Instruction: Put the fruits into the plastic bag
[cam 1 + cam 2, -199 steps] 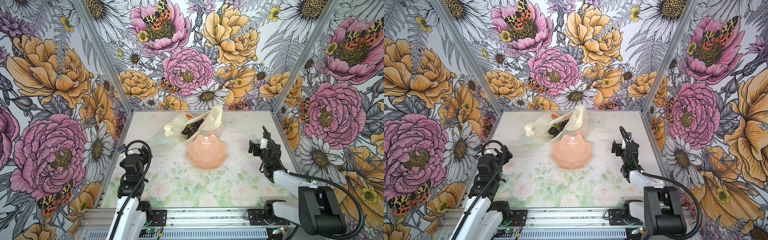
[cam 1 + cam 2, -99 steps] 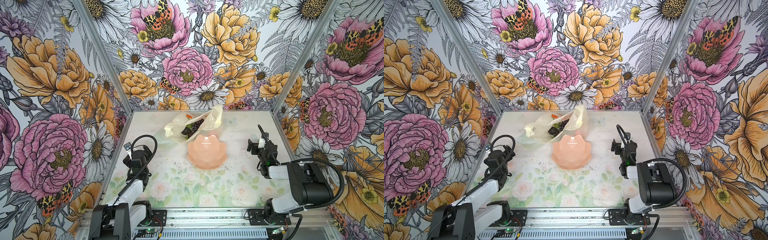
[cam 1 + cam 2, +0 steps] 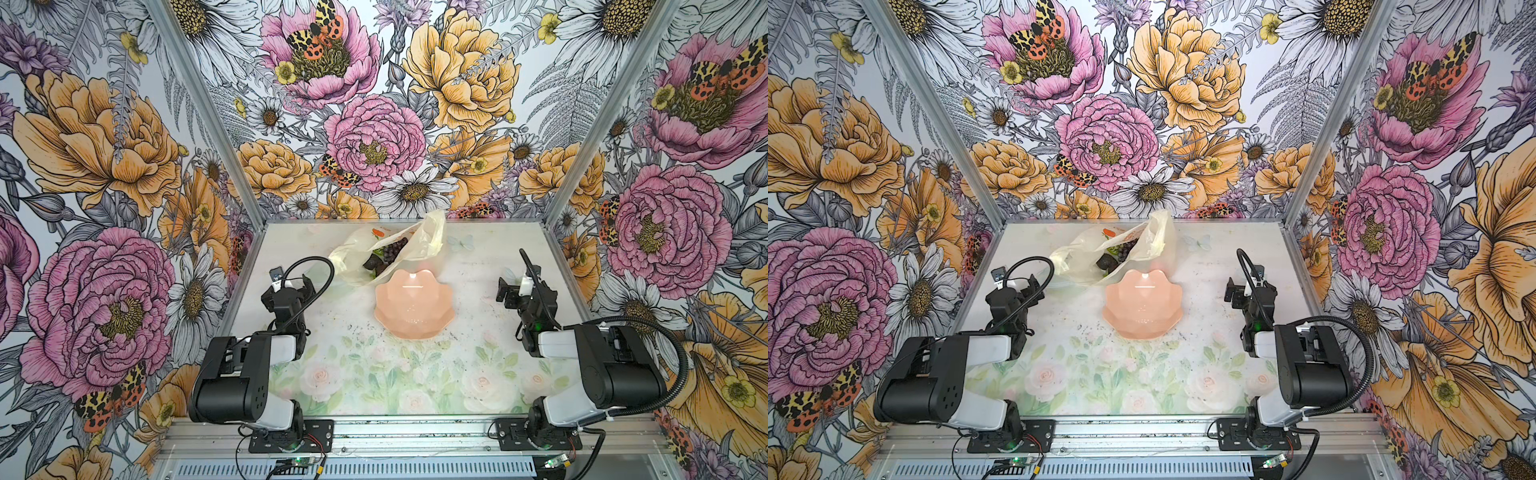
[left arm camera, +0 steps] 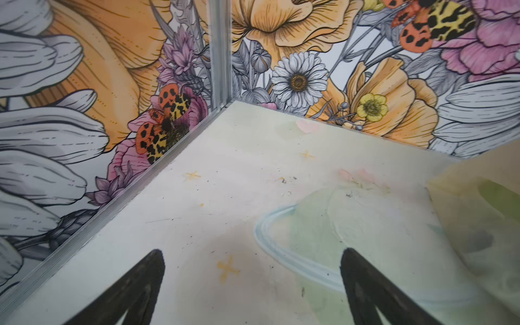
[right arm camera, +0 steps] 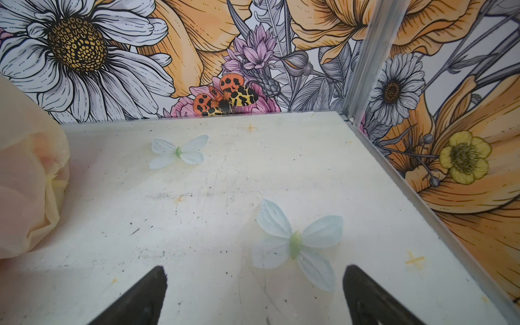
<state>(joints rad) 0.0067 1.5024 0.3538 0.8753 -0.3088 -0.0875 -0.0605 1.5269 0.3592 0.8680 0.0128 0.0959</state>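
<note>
The pale-yellow plastic bag [image 3: 419,243] [image 3: 1152,241] lies crumpled at the back middle of the table, its mouth facing the front. Inside it, in both top views, are fruits: a dark purple grape bunch [image 3: 394,248] [image 3: 1128,250] and a dark avocado [image 3: 372,262] [image 3: 1105,262]; something green also shows. My left gripper [image 3: 289,287] [image 3: 1016,289] sits low, front-left of the bag, open with nothing in it [image 4: 252,253]. My right gripper [image 3: 524,291] [image 3: 1250,291] sits low on the right, open over bare mat [image 5: 254,269]. Each wrist view catches an edge of the bag [image 4: 484,213] [image 5: 28,183].
A pink scalloped bowl [image 3: 440,328] [image 3: 1169,328] stands just in front of the bag, between the two grippers. Flowered walls close the table on three sides, with metal corner posts [image 4: 221,53] [image 5: 365,62]. Both arms' elbows lie folded near the front rail [image 3: 415,432].
Both grippers have come down a little, the arms' elbows rising. The left gripper has shifted a little toward the bag. Both grippers stayed open; bag and bowl have not moved.
</note>
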